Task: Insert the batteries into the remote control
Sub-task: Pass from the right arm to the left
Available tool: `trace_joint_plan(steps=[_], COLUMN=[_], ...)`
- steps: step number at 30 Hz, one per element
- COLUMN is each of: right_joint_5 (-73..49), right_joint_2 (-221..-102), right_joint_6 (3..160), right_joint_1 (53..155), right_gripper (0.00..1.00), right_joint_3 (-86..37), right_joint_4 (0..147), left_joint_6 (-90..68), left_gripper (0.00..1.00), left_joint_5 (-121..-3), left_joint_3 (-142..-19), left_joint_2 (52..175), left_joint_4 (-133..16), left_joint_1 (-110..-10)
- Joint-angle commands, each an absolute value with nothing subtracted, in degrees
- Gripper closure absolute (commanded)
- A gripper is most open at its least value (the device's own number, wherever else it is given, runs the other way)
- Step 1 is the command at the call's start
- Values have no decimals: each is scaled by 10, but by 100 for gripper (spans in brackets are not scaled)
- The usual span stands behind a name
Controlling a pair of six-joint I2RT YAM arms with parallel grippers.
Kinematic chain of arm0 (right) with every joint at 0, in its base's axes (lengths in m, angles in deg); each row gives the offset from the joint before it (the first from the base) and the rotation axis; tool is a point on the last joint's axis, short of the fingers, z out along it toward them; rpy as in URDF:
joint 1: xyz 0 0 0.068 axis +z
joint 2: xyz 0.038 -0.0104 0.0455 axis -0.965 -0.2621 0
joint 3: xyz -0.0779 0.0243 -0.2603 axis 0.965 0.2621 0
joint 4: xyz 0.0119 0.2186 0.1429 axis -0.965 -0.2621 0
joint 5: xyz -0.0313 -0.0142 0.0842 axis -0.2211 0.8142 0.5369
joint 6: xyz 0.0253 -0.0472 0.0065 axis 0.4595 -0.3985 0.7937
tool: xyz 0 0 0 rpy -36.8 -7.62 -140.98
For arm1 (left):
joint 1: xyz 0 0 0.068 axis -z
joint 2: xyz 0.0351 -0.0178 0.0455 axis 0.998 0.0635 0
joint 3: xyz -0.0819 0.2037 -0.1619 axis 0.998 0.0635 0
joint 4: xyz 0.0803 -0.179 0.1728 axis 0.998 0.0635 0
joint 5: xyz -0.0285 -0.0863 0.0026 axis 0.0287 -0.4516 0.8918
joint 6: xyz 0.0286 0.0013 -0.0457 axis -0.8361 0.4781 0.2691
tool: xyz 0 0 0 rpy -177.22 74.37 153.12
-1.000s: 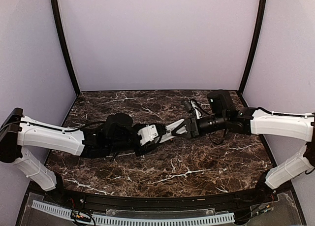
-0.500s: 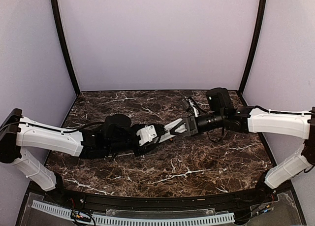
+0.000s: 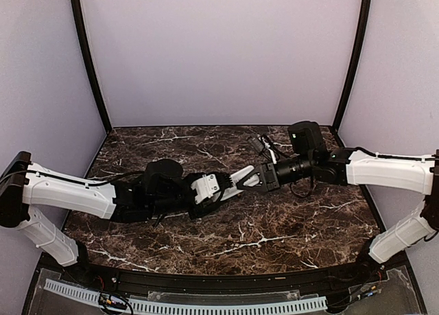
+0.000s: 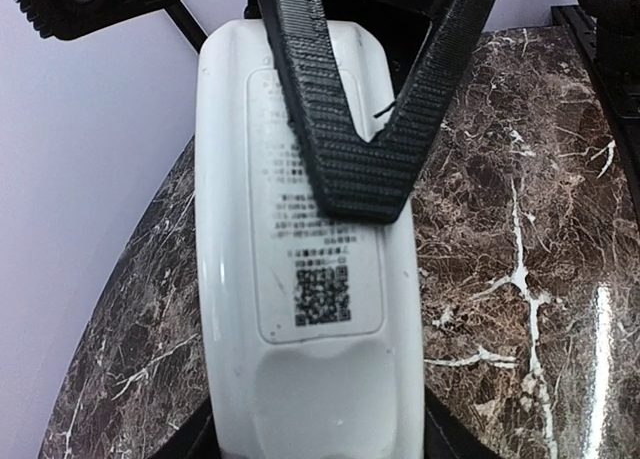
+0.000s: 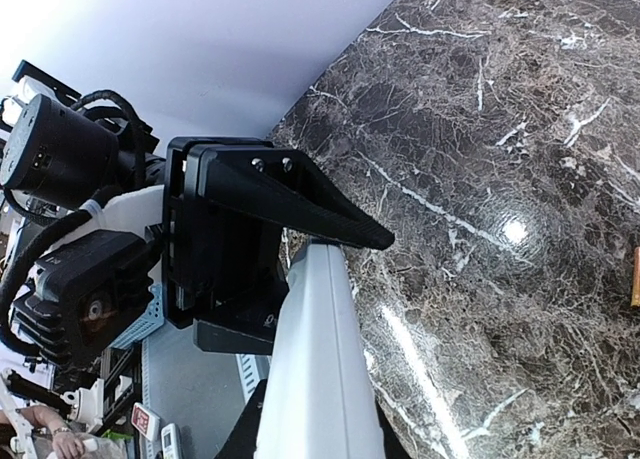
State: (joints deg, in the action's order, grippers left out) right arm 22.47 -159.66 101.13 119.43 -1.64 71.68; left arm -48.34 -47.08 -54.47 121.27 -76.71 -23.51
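Looking down from above, you see a counter (image 3: 274, 232) of dark brown stone shot through with white veins, glossy enough to throw back bright patches of light in both wrist views. Pale lilac walls (image 3: 219, 54) close it in at the back and on both sides, with a black post (image 3: 88, 61) curving up at each rear corner. A white slotted strip (image 3: 185, 305) runs along the near edge below the arm bases. Your remote control (image 4: 310, 309) is off the stone, bridged between the two arms over the middle of the counter. Its white back, with a printed label (image 4: 315, 229) and a square code (image 4: 322, 294), is turned to the left wrist camera. Your left end effector (image 3: 219, 189) grasps its left end across both long edges. Your right end effector (image 4: 365, 194) is clenched on the right end, its ribbed fingers (image 4: 300, 69) narrowing to a V over the label.
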Motion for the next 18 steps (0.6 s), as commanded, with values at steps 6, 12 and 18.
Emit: trace_joint_plan(steps=[6,12,18], right_joint_5=[215,22,-124], right_joint_2=[-1579,-1519,-1461], right_joint_6=[999,987,985], right_joint_1=[1201,1202,1232], right_gripper=[88,32,32], right_joint_3=[-32,-59,-93], right_joint_4=[713,602,537], left_joint_6=[-457,-448,-422], left_gripper=[96,100,100], left_joint_5=[-488,-441,-410], left_joint_3=[-550,-562,-602], left_joint_2=[1190,1192,1215], left_joint_4=[-794,-777,-709], left_joint_1=[-234,-234,-233])
